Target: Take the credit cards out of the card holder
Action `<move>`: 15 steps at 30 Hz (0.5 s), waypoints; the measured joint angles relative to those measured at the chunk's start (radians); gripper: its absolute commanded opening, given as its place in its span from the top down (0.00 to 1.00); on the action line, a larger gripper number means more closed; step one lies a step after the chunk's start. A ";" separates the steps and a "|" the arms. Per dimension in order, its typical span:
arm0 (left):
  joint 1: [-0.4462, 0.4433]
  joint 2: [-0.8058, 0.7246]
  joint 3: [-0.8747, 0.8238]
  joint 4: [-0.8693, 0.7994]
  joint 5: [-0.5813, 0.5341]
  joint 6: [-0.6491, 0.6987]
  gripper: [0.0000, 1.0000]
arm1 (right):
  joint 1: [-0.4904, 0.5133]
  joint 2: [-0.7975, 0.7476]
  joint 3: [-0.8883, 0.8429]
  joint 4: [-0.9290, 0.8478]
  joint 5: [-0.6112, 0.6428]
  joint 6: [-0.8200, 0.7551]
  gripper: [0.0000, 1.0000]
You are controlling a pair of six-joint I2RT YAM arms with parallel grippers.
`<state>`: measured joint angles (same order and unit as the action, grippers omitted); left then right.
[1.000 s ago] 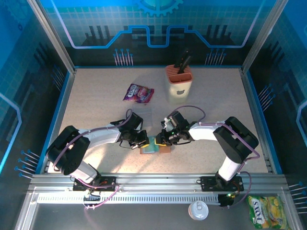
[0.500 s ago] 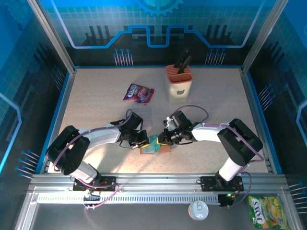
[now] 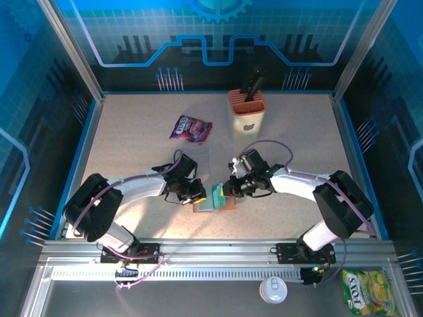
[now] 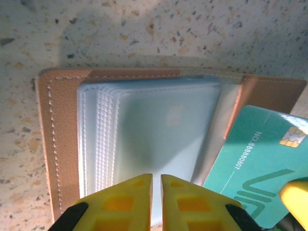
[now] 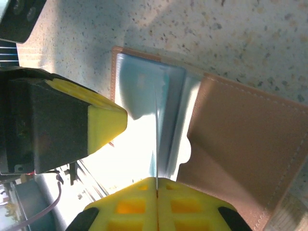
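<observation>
1 thin teal card (image 4: 260,159), stitched holder (image 4: 60,144)

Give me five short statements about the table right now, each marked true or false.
1. The card holder lies open on the table. True.
2. The right gripper is open and empty. False: it is shut on the teal card.
3. The teal card juts out past the card holder's edge. True.
4. The purple snack packet lies on the card holder. False: it lies apart, farther back.
5. The knife block lies on its side. False: it stands upright.
</observation>
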<state>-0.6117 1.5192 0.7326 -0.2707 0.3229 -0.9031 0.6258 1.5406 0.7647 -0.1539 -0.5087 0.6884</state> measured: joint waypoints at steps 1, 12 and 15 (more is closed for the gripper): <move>0.000 -0.010 0.006 -0.011 -0.006 0.007 0.79 | 0.000 -0.002 0.017 -0.018 0.003 -0.019 0.93; 0.115 -0.215 0.000 -0.072 -0.059 0.050 0.74 | 0.007 0.005 0.307 -0.293 0.127 -0.426 1.00; 0.177 -0.264 -0.040 -0.077 -0.062 0.064 0.74 | 0.027 0.061 0.423 -0.372 0.167 -0.590 1.00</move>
<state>-0.4343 1.2552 0.6922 -0.3477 0.2607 -0.8391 0.6533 1.6012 1.1877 -0.5262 -0.3416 0.0986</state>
